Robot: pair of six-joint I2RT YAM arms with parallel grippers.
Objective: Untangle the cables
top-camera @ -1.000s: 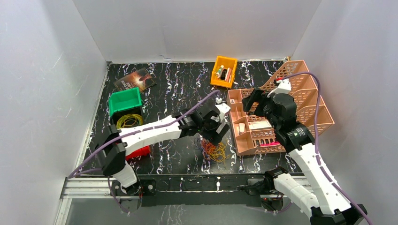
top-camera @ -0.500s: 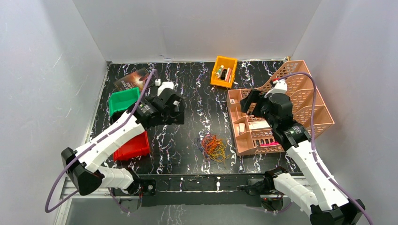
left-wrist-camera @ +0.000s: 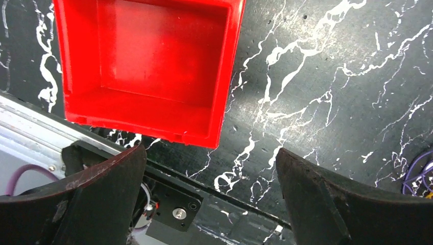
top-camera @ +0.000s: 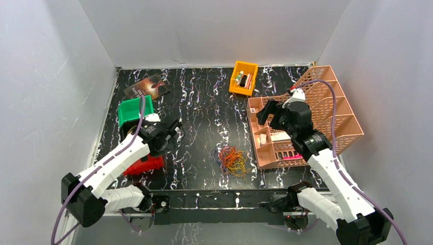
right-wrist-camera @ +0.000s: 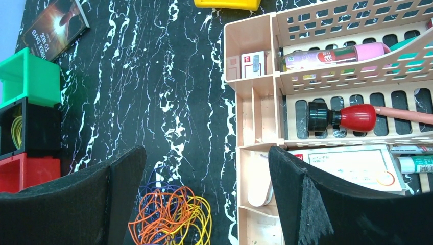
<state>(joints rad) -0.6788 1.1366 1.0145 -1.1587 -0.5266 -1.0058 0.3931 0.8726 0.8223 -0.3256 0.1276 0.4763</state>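
Cables [top-camera: 232, 160]: 1 loose tangle of orange, yellow, red and purple loops on the desk [top-camera: 204, 107], near the front edge, between the 2 arms. No gripper touches it.

Left gripper [top-camera: 171, 133]: jaws wide, nothing held, above bare desk. Red bin [left-wrist-camera: 148, 66] sits just to its left and nearer the arm base; it looks empty in the wrist view. Tangle is well off to its right, only a few purple strands showing at the right edge of that view.

Right gripper [top-camera: 268, 109]: jaws wide, nothing held, above the left edge of the pink organizer tray [top-camera: 306, 117]. Tangle lies near-left of it, low between the fingers in its wrist view.

Beyond the left gripper: black bin [right-wrist-camera: 30, 127] with yellow loops inside, green bin [top-camera: 134, 111] behind it.

Farthest back: orange bin [top-camera: 243, 77], booklet [top-camera: 147, 87] far-left.
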